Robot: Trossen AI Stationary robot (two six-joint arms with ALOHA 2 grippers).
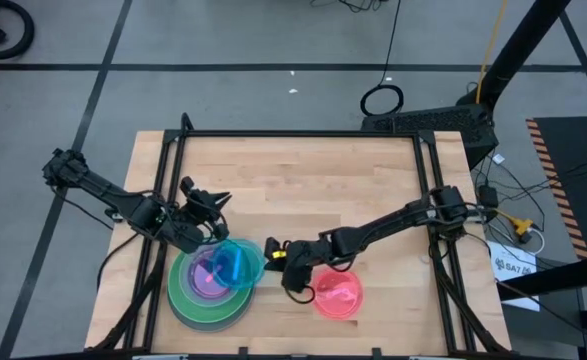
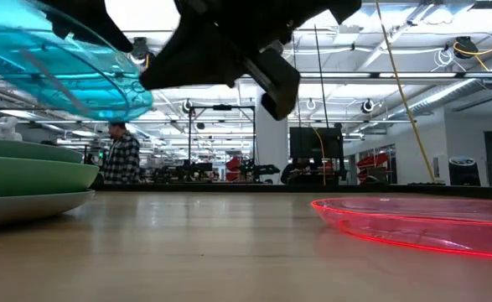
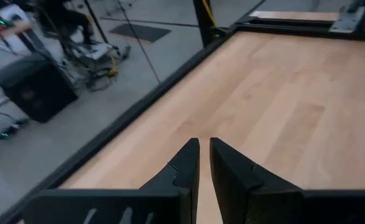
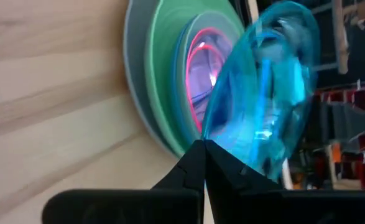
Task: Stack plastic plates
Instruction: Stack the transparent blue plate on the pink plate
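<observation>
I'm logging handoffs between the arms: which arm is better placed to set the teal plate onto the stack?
Right. The right gripper is shut on the teal plate's rim, holding it tilted over the stack. The left gripper holds nothing, beside the stack.

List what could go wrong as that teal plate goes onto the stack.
1. The right gripper pinches only the rim of the tilted teal plate; it might slip or swing.
2. Held aslant above the stack, it could land off-centre and slide off.
3. The left gripper sits close beside the stack, so the arms could collide.
</observation>
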